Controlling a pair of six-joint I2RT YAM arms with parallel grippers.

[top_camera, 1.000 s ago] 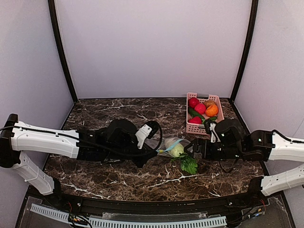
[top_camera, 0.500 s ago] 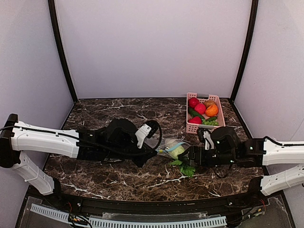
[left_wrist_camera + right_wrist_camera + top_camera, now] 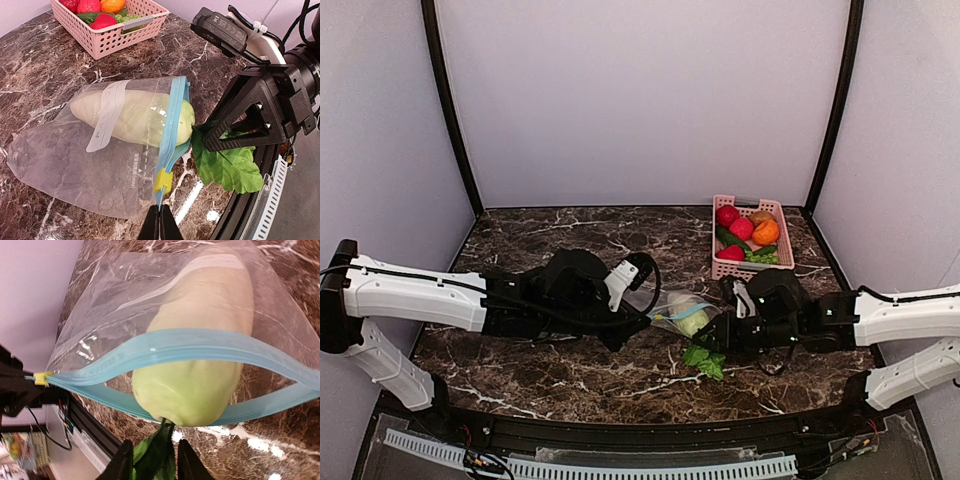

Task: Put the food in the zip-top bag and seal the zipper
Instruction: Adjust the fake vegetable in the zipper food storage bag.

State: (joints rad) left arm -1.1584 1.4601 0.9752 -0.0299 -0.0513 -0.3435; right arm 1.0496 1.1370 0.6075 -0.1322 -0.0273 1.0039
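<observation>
The left fingers (image 3: 152, 227) are pressed together on the end of the zipper (image 3: 170, 130), with its yellow slider (image 3: 161, 179) just ahead of their tips. They hold the zip-top bag (image 3: 60, 155), which lies on the worktop (image 3: 60, 75), with its mouth gaping. The right fingers (image 3: 121, 467) pinch the leafy green vegetable (image 3: 155, 460) between them. Right ahead of their tips the pale gourd (image 3: 200, 370) pokes out through the mouth, partly blocking it. Feeding the leaf in well likely means aiming for the open gap beside the gourd, or nudging the gourd deeper first, while the left fingers hold the zipper taut.
</observation>
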